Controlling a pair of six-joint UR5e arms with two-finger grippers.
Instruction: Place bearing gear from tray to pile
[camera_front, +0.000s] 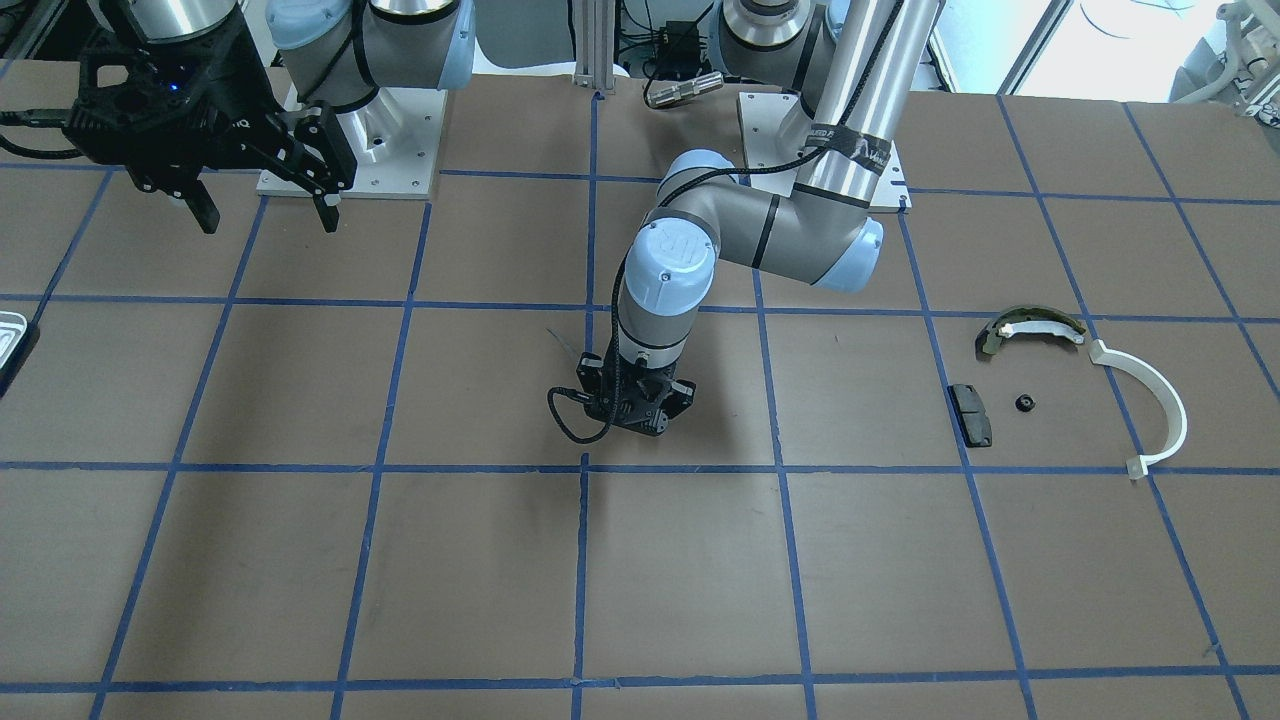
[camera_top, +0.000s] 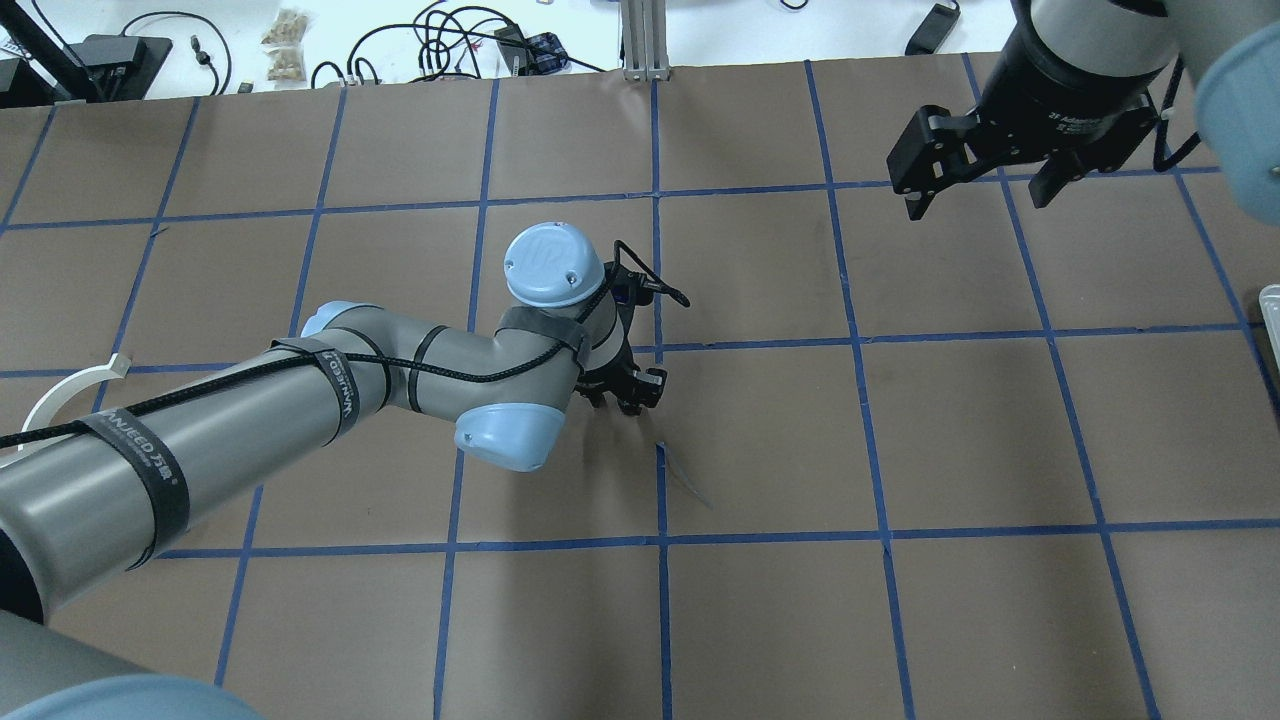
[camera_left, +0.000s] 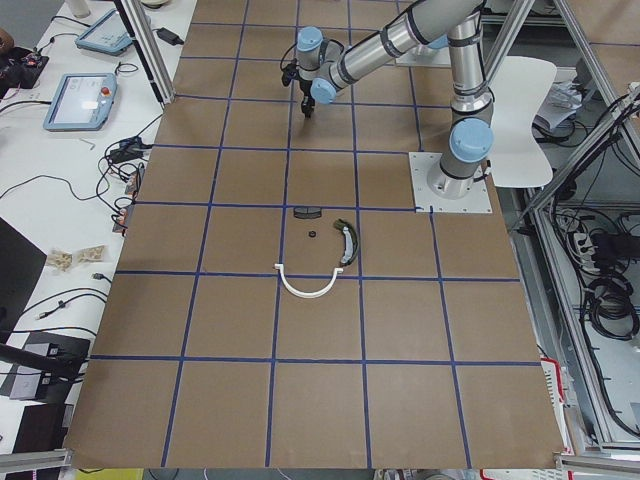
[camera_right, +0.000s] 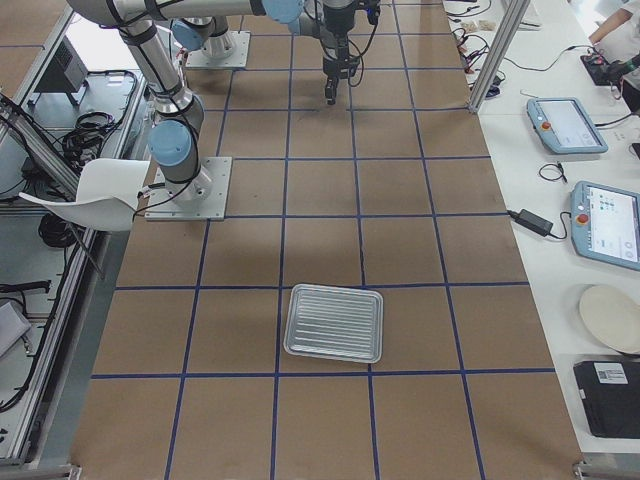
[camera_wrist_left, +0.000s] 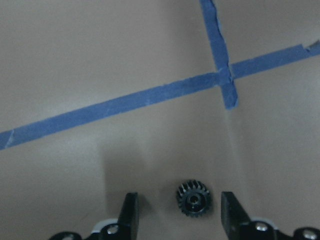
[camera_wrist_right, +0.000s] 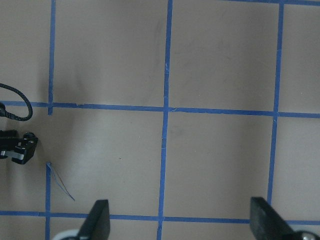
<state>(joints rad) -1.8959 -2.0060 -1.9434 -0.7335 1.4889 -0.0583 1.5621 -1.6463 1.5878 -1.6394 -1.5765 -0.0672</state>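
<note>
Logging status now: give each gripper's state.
Left gripper: open around the black gear, not gripping it.
Right gripper: open, empty.

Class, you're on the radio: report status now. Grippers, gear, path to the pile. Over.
Left gripper open, low, straddling gear on table, not touching. Right gripper open, raised, empty. Nothing seen between gear and pile.

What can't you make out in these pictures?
Gear: seen only in the left wrist view; elsewhere the left gripper and wrist cover it.
Tray: cut off by the front-facing view's edge.
Brake shoe and black pad: overhead, hidden by the left arm; only the white arc peeks out.
Small black part beside the pad: too small to identify.
</note>
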